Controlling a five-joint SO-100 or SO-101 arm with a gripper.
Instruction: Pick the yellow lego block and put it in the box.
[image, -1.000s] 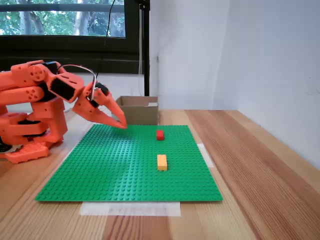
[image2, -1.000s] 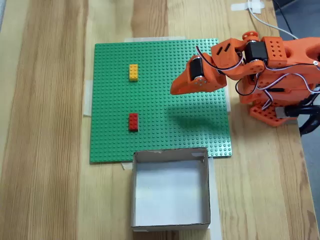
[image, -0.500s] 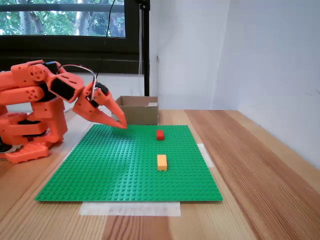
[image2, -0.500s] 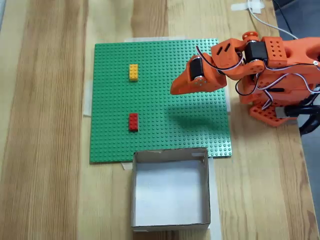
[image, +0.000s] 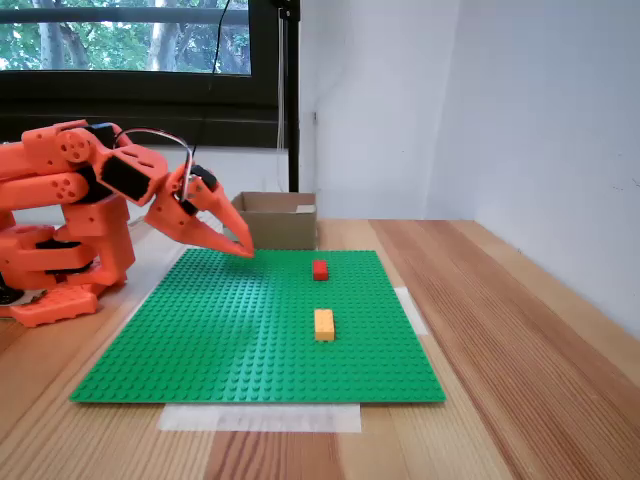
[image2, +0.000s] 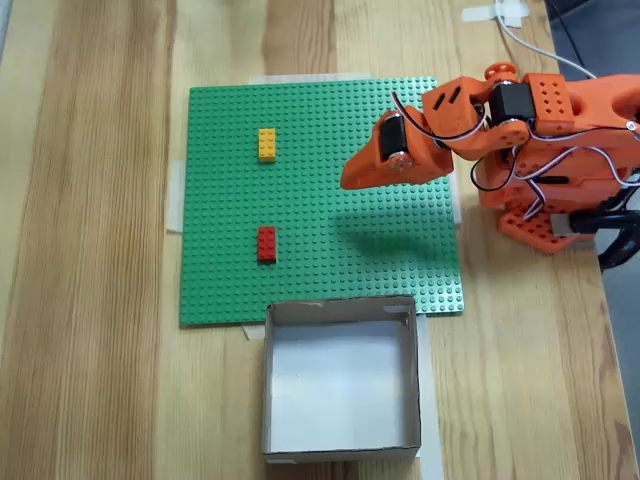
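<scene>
- Nothing has moved since the earlier frames: my arm, both bricks and the box sit exactly where they were, so I read this as a pause before the reach begins.
- Going left to right in the top-down fixed view, the yellow lego block (image2: 267, 144) comes first, lying flat on the green baseplate (image2: 320, 260) towards its far-left part, long side running up the picture.
- The red brick (image2: 266, 243) sits on the same column of studs, well apart from the yellow one and nearer the box (image2: 341, 441), which stands just off the plate's lower edge, open and with nothing inside.
- Further right, my gripper (image2: 348, 180) hangs above the plate with its fingers drawn together to a point, holding nothing, well apart from the yellow block.
- In the side fixed view the gripper (image: 245, 250) tip is low over the plate's far-left corner, and the yellow lego block (image: 324, 323) lies nearer the camera than the red brick (image: 320, 269).
- I judge the block light, rigid and smooth-sided, likely to slip if pinched off-centre.
- I would take it across the short width, on the two long flat faces, mid-length.
- If it is pressed onto the studs it may need a firm pull; I cannot tell from here.
</scene>
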